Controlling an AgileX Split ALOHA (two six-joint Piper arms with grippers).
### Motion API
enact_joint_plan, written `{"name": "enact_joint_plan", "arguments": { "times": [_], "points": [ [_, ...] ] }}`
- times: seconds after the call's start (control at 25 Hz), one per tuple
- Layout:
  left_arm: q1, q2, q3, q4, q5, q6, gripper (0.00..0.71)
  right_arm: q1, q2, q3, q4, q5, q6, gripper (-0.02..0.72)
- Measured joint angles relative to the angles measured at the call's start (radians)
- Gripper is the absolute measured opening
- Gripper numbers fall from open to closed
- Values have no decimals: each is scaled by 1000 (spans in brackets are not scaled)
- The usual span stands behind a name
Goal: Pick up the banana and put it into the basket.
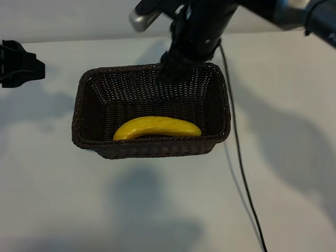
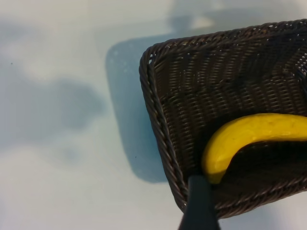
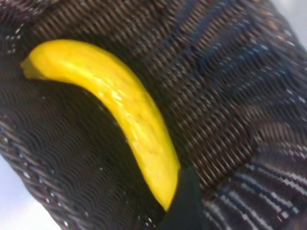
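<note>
One banana (image 1: 157, 127) in one basket (image 1: 86, 86) — right pincer (image 1: 181, 63) above, open, empty.

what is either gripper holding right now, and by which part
Nothing is held. The banana lies loose on the floor of the basket. The right gripper is above the basket's far side, open and empty; the left gripper is parked aside, open.

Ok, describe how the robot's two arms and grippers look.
The right arm is matte black with a silver-grey rounded joint, and a thin black cable trails from it across the white table. The left gripper shows as a blocky black piece. Each wrist view catches only a dark finger tip.
</note>
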Motion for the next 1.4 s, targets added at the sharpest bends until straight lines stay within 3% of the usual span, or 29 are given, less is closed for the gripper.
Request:
{"name": "enact_joint_plan", "arguments": {
  "times": [0.44, 0.68, 1.4],
  "points": [
    [0, 0, 0, -1, -1, 3, 563, -43, -109, -11, -1, 103, 104, 579],
    [0, 0, 0, -1, -1, 3, 563, -72, -114, -11, -9, 110, 138, 579],
    [0, 0, 0, -6, -55, 21, 562, -72, -114, -11, -4, 110, 142, 579]
  ]
}}
